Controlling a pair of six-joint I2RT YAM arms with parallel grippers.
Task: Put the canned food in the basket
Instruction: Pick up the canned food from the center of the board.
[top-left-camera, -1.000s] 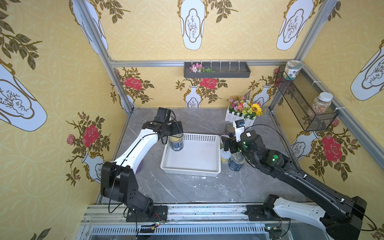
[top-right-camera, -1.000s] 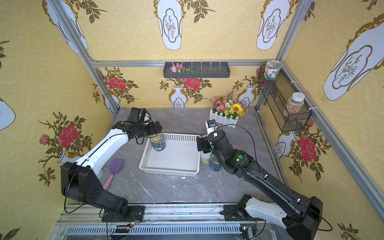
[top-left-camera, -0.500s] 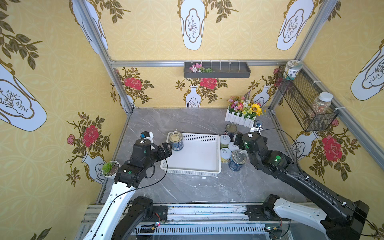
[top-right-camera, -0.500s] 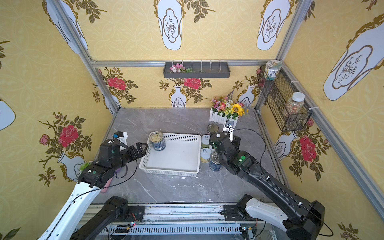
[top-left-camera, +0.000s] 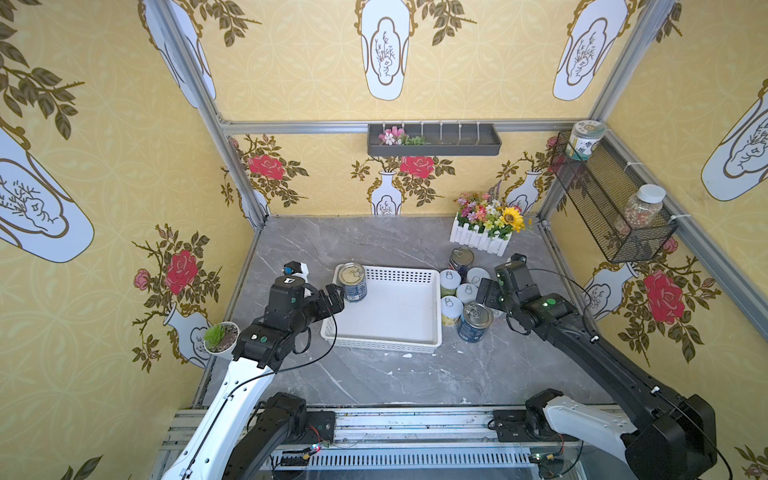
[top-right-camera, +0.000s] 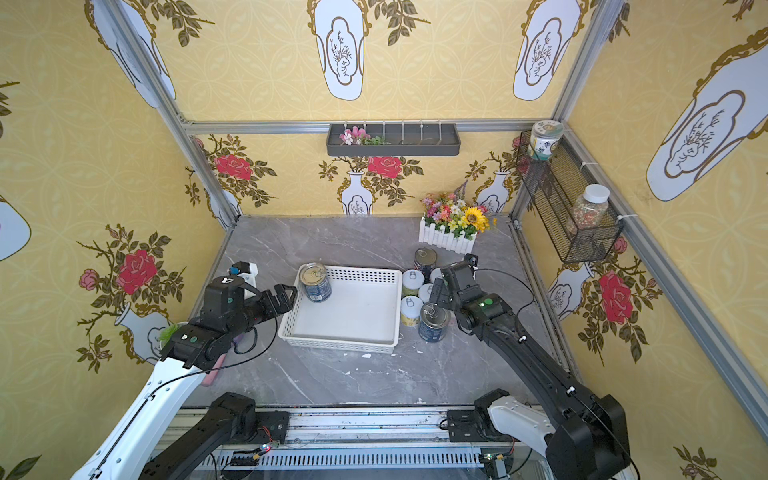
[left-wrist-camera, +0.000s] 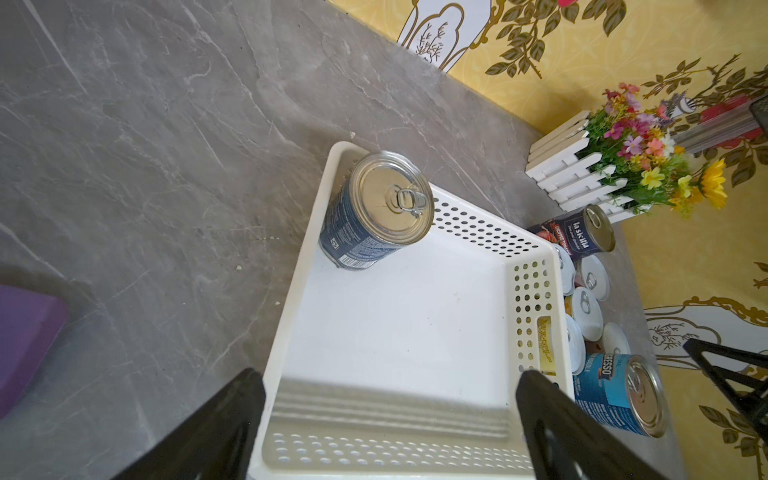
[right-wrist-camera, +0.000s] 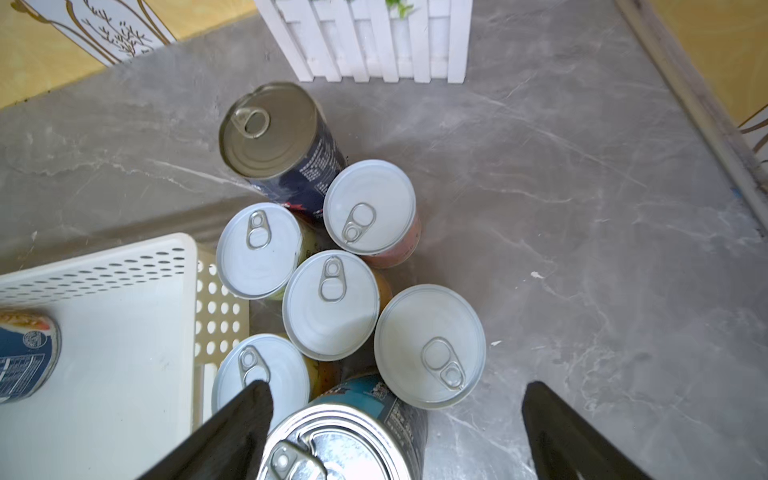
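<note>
Currently one dark-blue-labelled can (top-left-camera: 352, 282) is seen standing upright in the far left corner of the white basket (top-left-camera: 390, 320). The left gripper (left-wrist-camera: 388, 376) is positioned at the basket's left edge with its jaws spread wide, apart from that can. Seven other cans are grouped on the grey table (top-left-camera: 374, 245) just beside the basket's right wall. Five small white-lidded ones (right-wrist-camera: 330, 303) are flanked by a dark-labelled can (right-wrist-camera: 274, 137) on the side of the white flower box (right-wrist-camera: 374, 41) and by a blue-labelled can (right-wrist-camera: 345, 436) on the near side. The right gripper (right-wrist-camera: 397, 386) is poised above this group, its jaws likewise spread wide, and nothing is gripped by either
</note>
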